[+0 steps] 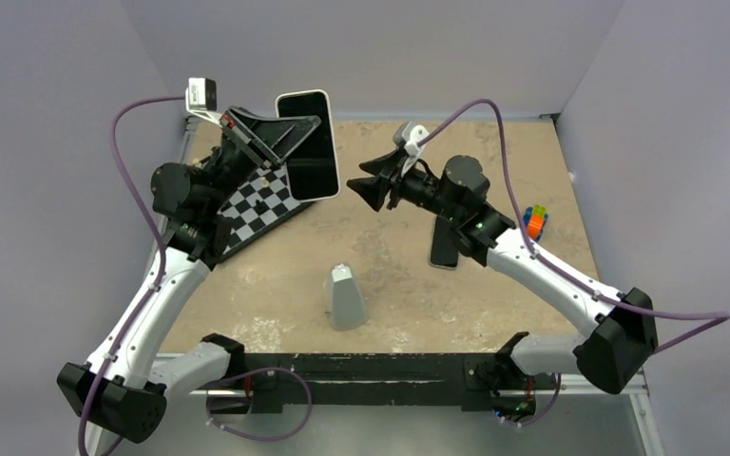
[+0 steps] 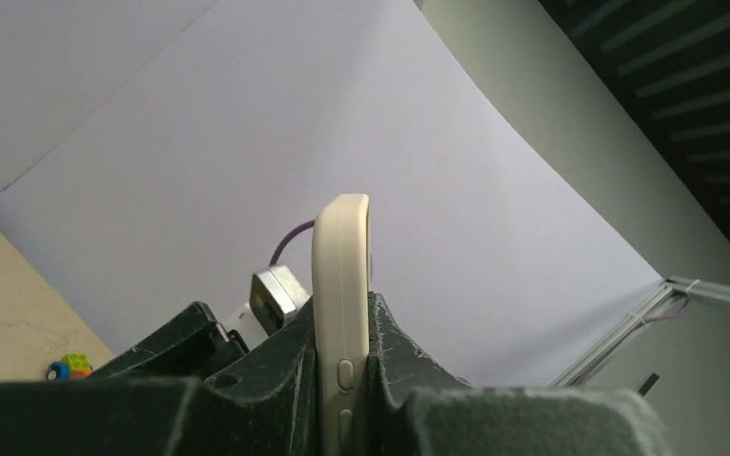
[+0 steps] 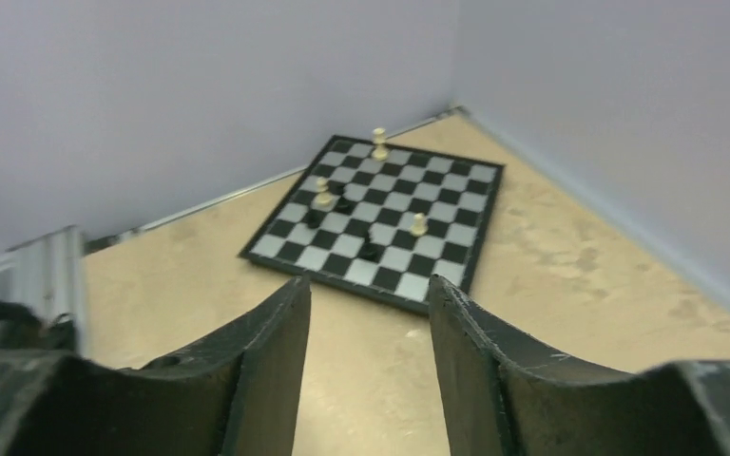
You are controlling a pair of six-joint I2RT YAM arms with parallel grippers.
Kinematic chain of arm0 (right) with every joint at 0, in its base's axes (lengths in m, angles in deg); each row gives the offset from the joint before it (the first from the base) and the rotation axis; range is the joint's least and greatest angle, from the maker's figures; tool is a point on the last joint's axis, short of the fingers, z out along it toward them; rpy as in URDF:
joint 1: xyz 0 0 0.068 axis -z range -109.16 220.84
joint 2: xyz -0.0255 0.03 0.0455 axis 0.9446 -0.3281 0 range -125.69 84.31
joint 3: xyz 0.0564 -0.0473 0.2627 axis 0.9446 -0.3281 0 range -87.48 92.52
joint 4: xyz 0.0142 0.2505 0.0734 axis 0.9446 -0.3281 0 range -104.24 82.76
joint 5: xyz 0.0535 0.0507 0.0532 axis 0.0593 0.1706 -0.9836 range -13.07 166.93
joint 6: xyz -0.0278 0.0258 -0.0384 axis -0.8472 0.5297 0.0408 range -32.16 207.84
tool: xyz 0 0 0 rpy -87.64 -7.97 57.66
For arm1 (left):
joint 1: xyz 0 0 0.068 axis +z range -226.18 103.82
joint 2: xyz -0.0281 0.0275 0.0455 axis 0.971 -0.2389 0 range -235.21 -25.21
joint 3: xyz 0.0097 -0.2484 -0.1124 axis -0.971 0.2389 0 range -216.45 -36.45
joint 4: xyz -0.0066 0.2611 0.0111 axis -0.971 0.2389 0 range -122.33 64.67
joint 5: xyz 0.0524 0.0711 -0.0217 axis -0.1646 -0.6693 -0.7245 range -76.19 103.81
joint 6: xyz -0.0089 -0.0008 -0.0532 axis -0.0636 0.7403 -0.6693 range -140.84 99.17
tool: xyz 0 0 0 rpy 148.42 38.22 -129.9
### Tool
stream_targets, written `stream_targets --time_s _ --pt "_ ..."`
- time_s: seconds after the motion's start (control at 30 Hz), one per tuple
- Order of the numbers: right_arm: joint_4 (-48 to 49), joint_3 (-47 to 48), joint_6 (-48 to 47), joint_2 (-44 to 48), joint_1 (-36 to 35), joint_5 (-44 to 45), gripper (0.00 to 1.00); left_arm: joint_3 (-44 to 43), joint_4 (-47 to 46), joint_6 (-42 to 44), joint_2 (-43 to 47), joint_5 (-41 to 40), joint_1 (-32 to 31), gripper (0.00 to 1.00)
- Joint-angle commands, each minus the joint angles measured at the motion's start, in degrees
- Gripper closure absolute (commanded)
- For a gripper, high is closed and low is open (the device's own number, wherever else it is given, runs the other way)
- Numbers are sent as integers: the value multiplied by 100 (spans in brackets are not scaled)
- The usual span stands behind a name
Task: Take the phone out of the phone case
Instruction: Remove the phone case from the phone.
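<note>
- The phone (image 1: pixel 309 152) sits in its case (image 2: pixel 340 247), held clear of the table (image 1: pixel 409 285) at the back left, above the chessboard (image 1: pixel 261 204). Its screen is turned toward the top camera.
- The left claw (image 2: pixel 340 318) pinches it across the flat faces, and the far end stands free beyond the pads (image 2: pixel 390 342).
- The right claw (image 3: pixel 369 290) is spread and empty. It hangs near the phone's right side, apart from it.
- By my judgement the phone is stiff and fairly heavy for its size. Its glass is slick and breakable, so a fall onto the table could crack it.
- The case looks like a thin shell that will flex. Its pale rim wraps the screen edge, so the case should bend and peel away while the phone stays rigid.
- The likely best hold for the right claw is a free corner of the rim, prising the lip off the glass. On the screen itself the claw would probably slide.
- The left pinch squeezes phone and case together, which may lock them. The peel should start well away from it.
- The side buttons (image 2: pixel 344 375) lie on the edge between the pads and are best avoided.
</note>
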Motion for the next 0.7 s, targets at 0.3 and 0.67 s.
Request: stream_targets --time_s 0.3,0.67 --pt "799 358 3248 361 318 -3872 34 -644 380 933 -3 441 39 100" --pt "1611 838 4222 -23 331 -3800 36 -934 978 1321 18 667 39 100"
